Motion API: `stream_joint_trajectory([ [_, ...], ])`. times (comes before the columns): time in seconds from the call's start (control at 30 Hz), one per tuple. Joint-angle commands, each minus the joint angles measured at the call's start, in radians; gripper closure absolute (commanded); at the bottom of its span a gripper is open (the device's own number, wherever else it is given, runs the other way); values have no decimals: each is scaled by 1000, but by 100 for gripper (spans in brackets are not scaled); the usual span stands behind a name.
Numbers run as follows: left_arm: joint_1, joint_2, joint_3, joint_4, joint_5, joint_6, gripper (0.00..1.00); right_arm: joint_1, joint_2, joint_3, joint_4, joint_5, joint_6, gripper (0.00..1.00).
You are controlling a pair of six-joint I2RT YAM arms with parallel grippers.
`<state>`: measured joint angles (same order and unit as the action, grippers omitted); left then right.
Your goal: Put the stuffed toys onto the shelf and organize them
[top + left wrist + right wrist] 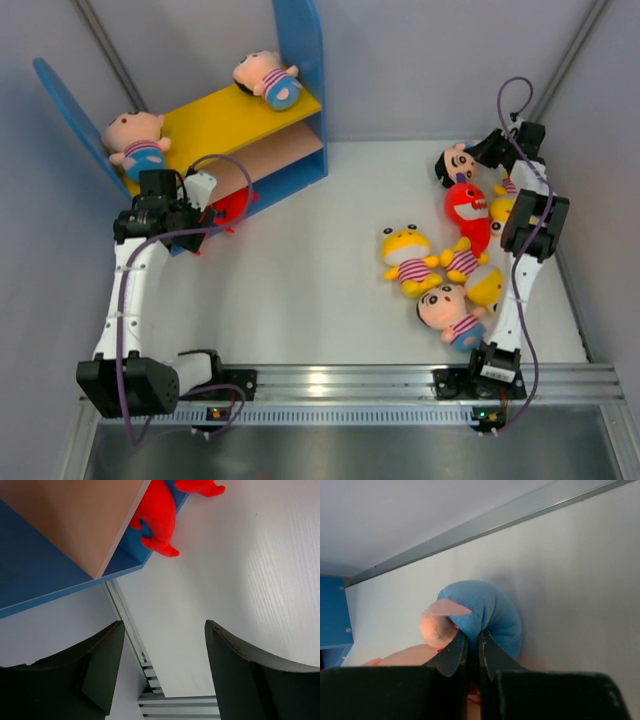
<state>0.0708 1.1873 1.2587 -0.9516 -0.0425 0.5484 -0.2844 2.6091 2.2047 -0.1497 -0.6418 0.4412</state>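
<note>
White tabletop [320, 280] inside grey walls, metal rail [330, 378] along the near edge, both arm bases bolted there. Just beyond on the right, a loose heap of stuffed toys: pink-faced doll [447, 310] nearest, yellow creature [404, 254] farther and to the left, second yellow creature [464, 262] beside it, red monster [467, 212] behind those. Across on the left, left gripper [164, 630] hovering just in front of the shelf [300, 60], fingers wide apart, nothing between them. Second red monster [157, 517] at the shelf's foot, partly tucked under the tan lower board [75, 520]. Up on the yellow upper board [225, 120], left-end doll [135, 140] and right-end doll [268, 78], the latter close against the blue side panel. Farthest right, right gripper [471, 637] pinched tight on the blue bottom of a black-haired doll [455, 163] lying on the table.
</note>
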Motion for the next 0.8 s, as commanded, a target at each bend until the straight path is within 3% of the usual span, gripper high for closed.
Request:
stream_joint_trajectory([
  [0.0, 4, -14, 38, -1, 21, -15, 29, 2, -118, -51, 12, 10, 20, 100],
  [0.13, 4, -34, 44, -4, 55, -30, 29, 10, -338, -207, 83, 83, 105, 100],
  [0.2, 6, -41, 70, -13, 102, -34, 30, 33, -447, -360, 217, 97, 135, 100],
  [0.33, 1, -60, 123, -45, 197, -57, 29, 122, -750, -517, 289, 111, 56, 100],
  [0.43, -3, -84, 154, -61, 269, -59, 26, 246, -910, -611, 297, 39, -163, 100],
  [0.57, -31, -132, 176, -72, 300, -36, 24, 467, -1026, -690, 222, -270, -548, 100],
  [0.77, -65, -195, 165, -78, 487, -47, 20, 757, -1083, -677, 109, -462, -795, 100],
])
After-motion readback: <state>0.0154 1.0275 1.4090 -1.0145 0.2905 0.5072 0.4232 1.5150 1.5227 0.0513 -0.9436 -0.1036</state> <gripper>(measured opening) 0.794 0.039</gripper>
